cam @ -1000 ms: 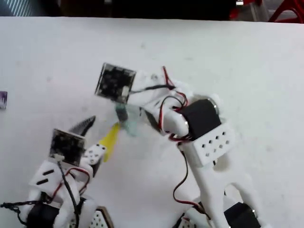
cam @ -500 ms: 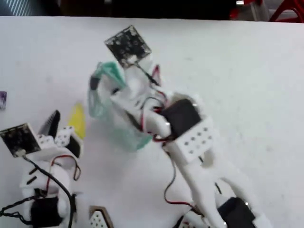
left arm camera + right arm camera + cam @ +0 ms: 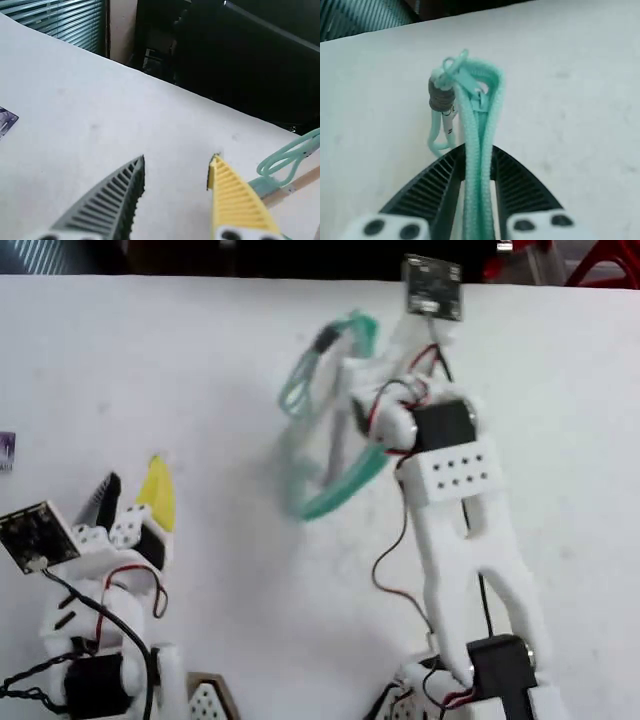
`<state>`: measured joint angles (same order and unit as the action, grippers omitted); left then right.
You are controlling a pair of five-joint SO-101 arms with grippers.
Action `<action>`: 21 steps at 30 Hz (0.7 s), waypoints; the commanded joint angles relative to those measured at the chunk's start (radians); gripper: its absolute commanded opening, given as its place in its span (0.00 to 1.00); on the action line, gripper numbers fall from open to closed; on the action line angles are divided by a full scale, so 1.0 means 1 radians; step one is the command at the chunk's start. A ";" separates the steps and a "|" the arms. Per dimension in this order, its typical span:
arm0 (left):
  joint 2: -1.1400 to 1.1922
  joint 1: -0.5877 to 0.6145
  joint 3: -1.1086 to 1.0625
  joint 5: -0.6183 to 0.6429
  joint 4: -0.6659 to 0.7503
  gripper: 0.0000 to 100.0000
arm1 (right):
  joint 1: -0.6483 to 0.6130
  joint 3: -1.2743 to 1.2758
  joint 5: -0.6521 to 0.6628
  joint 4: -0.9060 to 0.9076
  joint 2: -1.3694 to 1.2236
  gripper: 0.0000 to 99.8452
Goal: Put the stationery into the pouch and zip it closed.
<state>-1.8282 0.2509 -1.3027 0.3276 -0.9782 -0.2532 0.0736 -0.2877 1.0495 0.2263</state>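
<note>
While the right gripper point(image 3: 477, 150) clamps the teal-edged pouch point(image 3: 479, 105) by its edge, at the far middle of the table point(image 3: 150, 360), left gripper point(image 3: 177, 167) at near left, jaws spread wide, holding nothing

Table point(image 3: 150, 360) glares bright, probably lit from overhead; room point(image 3: 240, 60) behind dark.

Mint-green pouch point(image 3: 472, 115) with clear sides; white bench point(image 3: 150, 360); left gripper point(image 3: 177, 165) has ribbed jaws, one yellow, one dark grey.
</note>
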 commanded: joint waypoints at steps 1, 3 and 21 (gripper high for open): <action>-0.001 0.010 0.008 0.006 0.034 0.22 | 0.114 0.167 0.032 -0.199 -0.058 0.02; -0.001 0.010 0.008 0.006 0.032 0.22 | 0.156 0.242 0.040 -0.265 -0.084 0.02; -0.001 -0.054 -0.025 0.005 0.058 0.22 | 0.056 0.445 0.354 -0.364 -0.104 0.02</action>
<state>-1.8267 0.2309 -1.3380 0.3276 -0.9459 -0.1105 0.4956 0.0284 0.7242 0.1389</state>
